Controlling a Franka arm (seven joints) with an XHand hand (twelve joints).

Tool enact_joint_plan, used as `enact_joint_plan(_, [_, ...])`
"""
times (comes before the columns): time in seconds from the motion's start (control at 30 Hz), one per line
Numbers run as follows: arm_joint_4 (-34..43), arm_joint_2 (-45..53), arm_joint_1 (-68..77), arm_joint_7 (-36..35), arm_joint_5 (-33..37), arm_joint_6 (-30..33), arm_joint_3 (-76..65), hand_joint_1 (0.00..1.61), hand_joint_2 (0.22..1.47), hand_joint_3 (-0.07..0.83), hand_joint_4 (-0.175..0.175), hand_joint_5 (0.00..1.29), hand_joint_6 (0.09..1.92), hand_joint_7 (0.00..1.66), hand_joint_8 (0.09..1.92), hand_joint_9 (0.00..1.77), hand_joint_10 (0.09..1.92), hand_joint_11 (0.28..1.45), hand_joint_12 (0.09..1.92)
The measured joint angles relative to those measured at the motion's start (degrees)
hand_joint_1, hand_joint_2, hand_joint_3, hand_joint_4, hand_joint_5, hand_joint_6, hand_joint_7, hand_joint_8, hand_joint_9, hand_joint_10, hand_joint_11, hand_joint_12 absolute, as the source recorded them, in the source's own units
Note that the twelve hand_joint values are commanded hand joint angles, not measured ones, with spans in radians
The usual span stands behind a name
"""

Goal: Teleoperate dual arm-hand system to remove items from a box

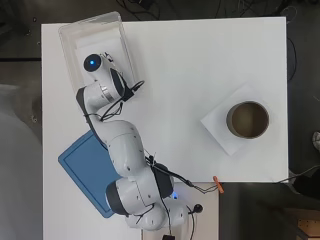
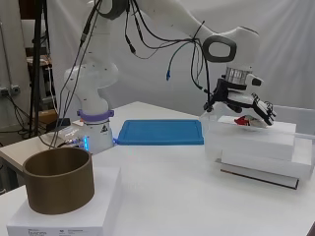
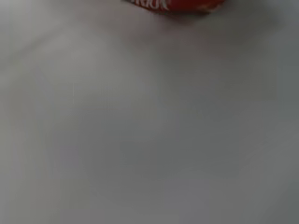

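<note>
Hand (image 2: 255, 112) and arm reach into the clear plastic box (image 1: 67, 37) at the upper left of the overhead view, the arm's last links covering most of the box's inside there. In the side view the box (image 2: 305, 162) sits at the right of the frame, and the hand hangs just above its rim with its fingers (image 2: 266, 114) curled downward over a small red item (image 2: 244, 121). Red shows between and under the fingers, though whether the hand is holding the item, and how much of it the hand wraps, if any, cannot be told. The wrist view is mostly blurred pale surface, with a strip of the red item (image 3: 177, 4) cut off at its edge.

At the right of the overhead view a brown round container (image 1: 248, 120) stands on a white block (image 1: 220, 131), well apart from the box. A blue tray (image 1: 82, 162) lies at the lower left, partly under the arm, on the white table (image 1: 190, 60).
</note>
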Motion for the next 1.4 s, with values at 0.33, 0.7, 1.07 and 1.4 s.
enact_joint_plan(0.33, [3.3, 1.6, 0.1, -4.1, 3.9, -8.0, -2.3, 1.07, 1.24, 0.053, 0.172, 0.78, 1.90, 1.13, 1.92, 1.42, 1.90, 1.19, 1.87])
enact_joint_plan(0.7, [2.5, -15.5, 0.0, -10.6, 15.9, -12.7, -5.2, 1.19, 1.27, 0.003, 0.175, 0.85, 1.92, 1.14, 1.92, 1.39, 1.92, 1.22, 1.84])
enact_joint_plan(1.07, [-22.2, -47.6, -4.8, -21.3, 12.7, -15.8, -23.4, 1.19, 1.27, 0.002, 0.175, 0.76, 1.92, 1.12, 1.92, 1.36, 1.92, 1.22, 1.85])
enact_joint_plan(1.4, [-15.3, -42.9, -6.8, -32.4, 6.1, -16.6, -53.0, 1.18, 1.27, 0.000, 0.175, 0.65, 1.92, 1.01, 1.92, 1.29, 1.92, 1.16, 1.87])
